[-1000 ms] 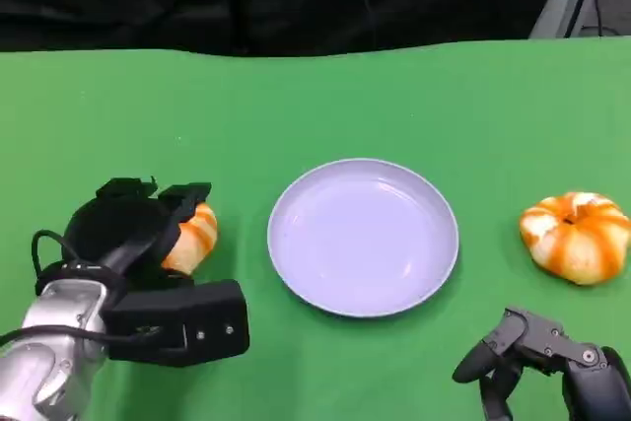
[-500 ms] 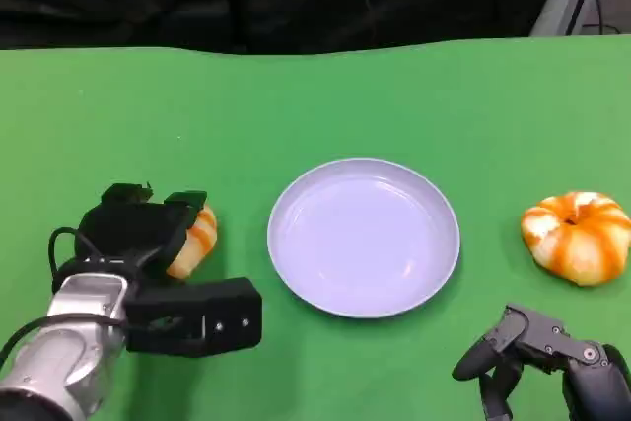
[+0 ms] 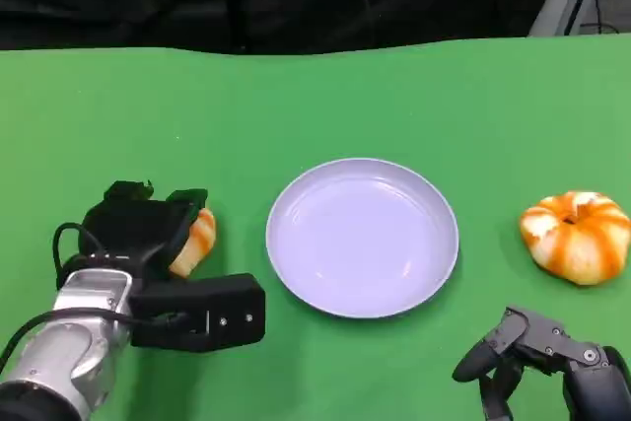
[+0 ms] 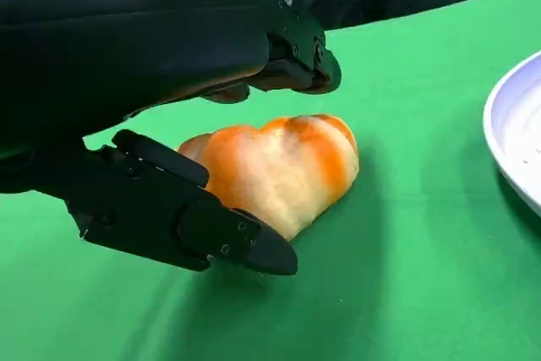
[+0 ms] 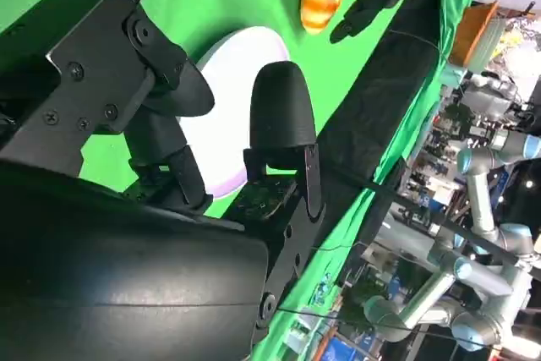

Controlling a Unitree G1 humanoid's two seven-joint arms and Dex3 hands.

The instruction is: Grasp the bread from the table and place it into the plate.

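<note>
Left hand sits at lower left of the green table, open round the bread. Left wrist view: upper fingers arch over the bread, thumb is by its near side, but the hand is still open & doesn't hold it yet, w/ the bread resting on the cloth. Bread is just left of the plate, not touching it, outside the rim.

Vs 1 s ago: left forearm has swung inward, its black wrist block now further toward the plate & a bit higher in the head view; hand has dropped slightly over the bread, hiding more of it. Vs 0.5 s ago: barely any change. Bread itself hasn't shifted on the table.

Right hand is at lower right, same spot as before, fingers apart, nothing in them; right wrist view shows its fingers spread w/ bare cloth & plate beyond. A 2nd orange-white bread lies right of the plate, well apart from it, unmoved.
</note>
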